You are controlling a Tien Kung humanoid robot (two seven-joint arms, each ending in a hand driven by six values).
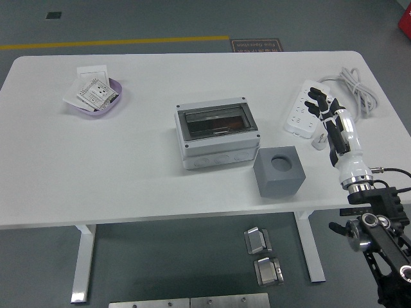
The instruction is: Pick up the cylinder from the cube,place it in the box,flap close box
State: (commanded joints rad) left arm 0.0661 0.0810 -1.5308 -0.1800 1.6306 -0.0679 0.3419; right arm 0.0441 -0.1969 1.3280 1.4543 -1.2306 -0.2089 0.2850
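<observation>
Head view. Table [128, 167]: white. Box [217, 136]: grey, mid-table, dark flap lying shut. Cube [279, 170]: grey, just right of the box's front corner, round socket on top. Plug [319, 142]: small, white, on the table right of the cube, beside the power strip [306, 115]. Right hand [326, 114]: over the strip, just above the plug, fingers spread, holding nothing. Purple bowl [98, 97]: far left, holding packets

The right robot hand [326, 114], fingers spread, hovers over the power strip [303, 114] beside the gray cube [279, 171].
</observation>
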